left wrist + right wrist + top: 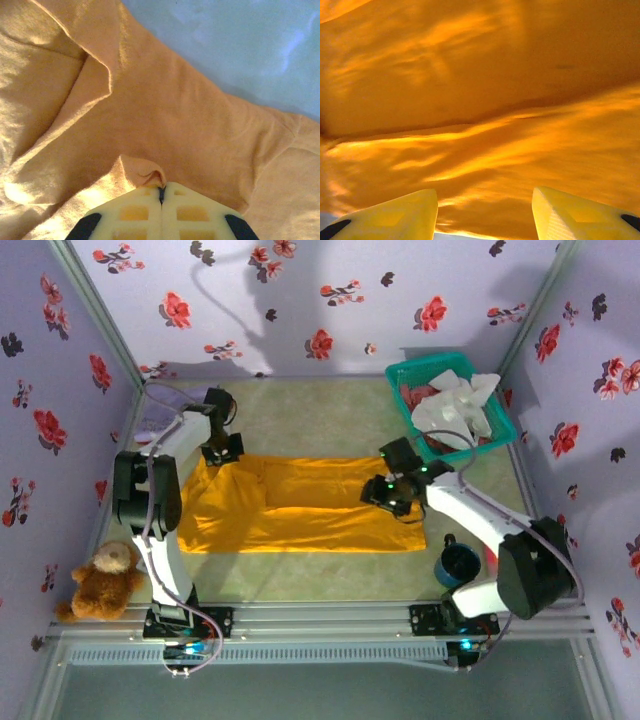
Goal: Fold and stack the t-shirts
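Count on inspection, overhead view.

- Orange-yellow t-shirt [300, 505]: one, spread at frame centre.
- Teal basket [425, 362]: one, upper right. It holds one white garment [455, 405] and at least one reddish garment [410, 395]; no further count can be made in the heap.
- Brown teddy bear [100, 580]: one, lower left.
- Dark blue mug [458, 562]: one, lower right.
- Robot arms: two, left arm [160, 490] and right arm [470, 505].
- Grippers: two, left gripper [222, 453] and right gripper [388, 495], with two fingers each.

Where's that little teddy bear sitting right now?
In the top view the teddy bear sits at the near left corner, beside the left arm's base, apart from the orange shirt.
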Controlling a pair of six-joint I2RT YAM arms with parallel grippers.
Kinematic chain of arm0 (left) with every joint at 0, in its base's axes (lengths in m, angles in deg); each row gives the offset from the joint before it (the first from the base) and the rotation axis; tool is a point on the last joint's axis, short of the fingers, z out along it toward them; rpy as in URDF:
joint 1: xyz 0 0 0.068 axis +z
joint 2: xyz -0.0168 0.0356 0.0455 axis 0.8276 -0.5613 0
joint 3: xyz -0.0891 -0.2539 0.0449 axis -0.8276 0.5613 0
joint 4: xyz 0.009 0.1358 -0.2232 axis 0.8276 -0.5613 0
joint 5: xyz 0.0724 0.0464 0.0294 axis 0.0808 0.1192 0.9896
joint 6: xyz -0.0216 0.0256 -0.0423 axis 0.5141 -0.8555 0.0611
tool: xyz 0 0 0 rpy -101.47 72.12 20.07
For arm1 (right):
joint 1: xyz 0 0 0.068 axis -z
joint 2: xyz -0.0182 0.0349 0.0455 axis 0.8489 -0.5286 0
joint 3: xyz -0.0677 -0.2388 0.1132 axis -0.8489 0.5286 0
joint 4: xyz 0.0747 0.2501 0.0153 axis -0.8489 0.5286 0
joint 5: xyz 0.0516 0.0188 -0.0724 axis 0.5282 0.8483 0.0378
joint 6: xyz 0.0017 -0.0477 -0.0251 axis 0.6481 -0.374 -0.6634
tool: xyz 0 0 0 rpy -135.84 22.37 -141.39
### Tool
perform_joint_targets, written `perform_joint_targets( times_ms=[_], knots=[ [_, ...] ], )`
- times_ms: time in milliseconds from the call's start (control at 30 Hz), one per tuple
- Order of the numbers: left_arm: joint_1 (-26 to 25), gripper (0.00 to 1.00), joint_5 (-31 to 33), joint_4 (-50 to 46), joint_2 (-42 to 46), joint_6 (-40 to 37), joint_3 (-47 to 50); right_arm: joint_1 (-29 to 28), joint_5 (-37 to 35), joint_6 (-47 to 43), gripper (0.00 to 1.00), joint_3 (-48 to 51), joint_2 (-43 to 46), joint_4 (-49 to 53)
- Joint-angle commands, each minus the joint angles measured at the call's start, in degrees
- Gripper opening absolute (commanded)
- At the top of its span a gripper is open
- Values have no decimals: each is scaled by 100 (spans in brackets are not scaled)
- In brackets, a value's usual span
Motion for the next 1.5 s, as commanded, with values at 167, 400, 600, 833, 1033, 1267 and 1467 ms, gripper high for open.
perform_joint_targets(
  times_ms=[167,400,600,833,1033,1267,1467],
  knots=[
    [211,1,-481,303,-312,115,228,-923,668,826,53,-1851,-2346,-2386],
    [585,1,-863,418,-117,66,424,-1302,842,1412,51,-3135,-3866,-2555],
    [733,1,-1152,480,-95,-26,533,-1460,1018,1662,43,-3729,-4526,-2472],
    [738,1,-1345,570,-135,-25,565,-1468,1290,1871,35,-3764,-4763,-2803],
    [742,1,-1375,570,-161,-16,529,-1467,1456,2025,30,-3831,-4900,-3011],
    [742,1,-1379,560,-161,-26,521,-1468,1392,2103,36,-3877,-4966,-2851],
    [742,1,-1380,575,-181,-25,512,-1467,1447,2195,40,-3860,-4985,-2887]
  ],
)
